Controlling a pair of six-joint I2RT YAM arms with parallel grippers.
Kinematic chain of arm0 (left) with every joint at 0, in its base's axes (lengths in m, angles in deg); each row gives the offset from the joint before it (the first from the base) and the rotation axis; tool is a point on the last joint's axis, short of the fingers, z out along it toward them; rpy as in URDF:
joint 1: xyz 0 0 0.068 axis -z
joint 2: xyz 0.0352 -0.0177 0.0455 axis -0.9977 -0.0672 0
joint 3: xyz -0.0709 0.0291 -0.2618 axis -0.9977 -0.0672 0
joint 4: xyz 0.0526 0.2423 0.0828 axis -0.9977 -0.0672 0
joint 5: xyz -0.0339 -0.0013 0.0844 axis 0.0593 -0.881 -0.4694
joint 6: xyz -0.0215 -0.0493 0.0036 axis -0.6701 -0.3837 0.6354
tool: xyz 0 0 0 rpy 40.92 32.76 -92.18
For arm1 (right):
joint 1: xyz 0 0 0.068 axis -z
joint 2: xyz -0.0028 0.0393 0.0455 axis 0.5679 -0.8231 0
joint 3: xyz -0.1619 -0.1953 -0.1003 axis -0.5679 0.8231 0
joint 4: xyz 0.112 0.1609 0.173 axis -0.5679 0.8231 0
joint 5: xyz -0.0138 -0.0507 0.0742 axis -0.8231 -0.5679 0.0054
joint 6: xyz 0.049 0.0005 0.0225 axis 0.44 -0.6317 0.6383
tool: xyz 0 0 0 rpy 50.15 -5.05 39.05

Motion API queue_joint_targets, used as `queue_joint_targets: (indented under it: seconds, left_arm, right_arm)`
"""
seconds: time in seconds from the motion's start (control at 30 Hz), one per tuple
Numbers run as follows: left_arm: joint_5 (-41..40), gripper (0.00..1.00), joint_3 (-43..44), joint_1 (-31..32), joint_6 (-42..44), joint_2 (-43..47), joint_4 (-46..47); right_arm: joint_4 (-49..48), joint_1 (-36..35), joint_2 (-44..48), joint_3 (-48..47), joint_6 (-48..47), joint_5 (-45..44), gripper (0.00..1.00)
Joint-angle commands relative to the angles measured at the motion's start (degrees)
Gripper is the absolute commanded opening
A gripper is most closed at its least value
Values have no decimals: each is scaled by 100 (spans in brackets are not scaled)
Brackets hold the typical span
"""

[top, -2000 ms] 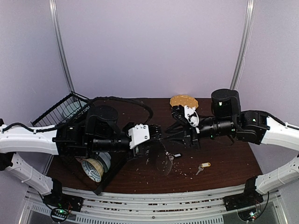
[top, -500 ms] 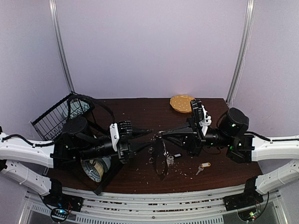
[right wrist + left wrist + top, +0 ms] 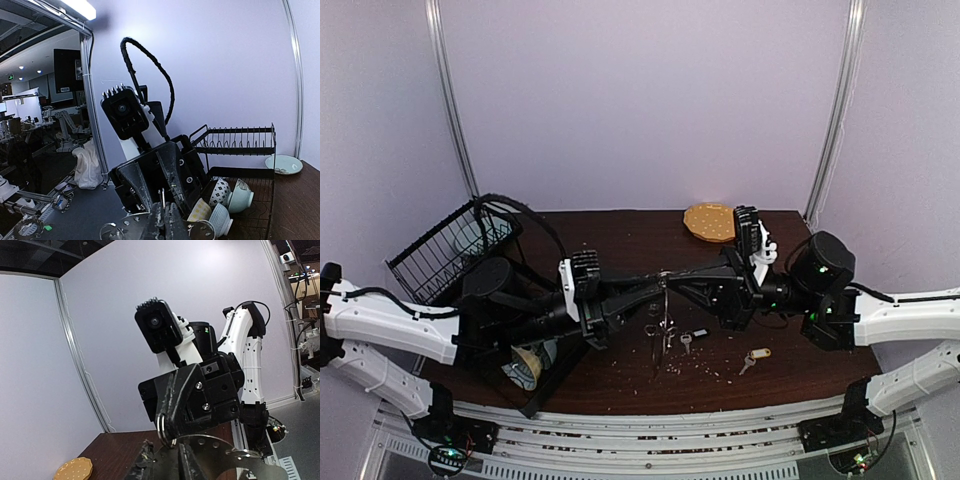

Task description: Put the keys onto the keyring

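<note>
Right gripper [image 3: 667, 274] reaches in from the right over the middle of the dark wooden table [image 3: 620, 235], with its jaws pressed together. In the left wrist view the tips pinch the metal top of the keyring [image 3: 162, 426]. The rest of the keyring [image 3: 662, 315] hangs below them as a pale, thin loop, its lower end well above the tabletop. The left gripper [image 3: 653, 284] comes in from the opposite side, tip to tip with the right one. Its fingers [image 3: 187, 465] stand a little apart at the bottom of its own camera's view, with part of the loop between them. Whether they actually grip the loop cannot be told. Both keys lie on the table, off the ring. The key with the black-and-white tag [image 3: 688, 340] is just right of the hanging loop. The key with the yellow tag [image 3: 752, 358] lies further right, nearer the front edge and under the right arm. Pale crumbs [image 3: 705, 372] are scattered over the wood around them. A round yellow-tan disc [image 3: 710, 222] sits at the far edge of the table. A black wire dish rack [image 3: 450, 245] stands at the left end, and the right wrist view shows bowls [image 3: 235, 197] stacked in it.
</note>
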Motion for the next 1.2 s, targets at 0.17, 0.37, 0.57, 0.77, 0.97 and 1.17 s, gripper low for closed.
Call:
queue_joint_targets:
  seconds: [0.17,0.37,0.57,0.77,0.97,1.17]
  left_arm:
    - [132,14,147,-4,-104,-99,354]
    - [169,13,185,-5,-109,-154,366]
    - [295,23,200,-5,9,-141,307]
    - [573,29,36,-4,776,526,-616]
    - [936,25,514,-4,1243,912,-2425]
    - [808,22,801,-5,1408,808,-3064]
  right_arm:
    - [-263,-53,21,17,-11,-22,0]
    - [-149,-61,1,-45,-71,7,0]
    - [-185,-60,42,-61,-46,106,0]
    - [1820,-59,356,-614,-1210,635,0]
    - [3648,-55,379,-1284,-2123,936,0]
    - [3534,-54,389,-1300,-2079,755,0]
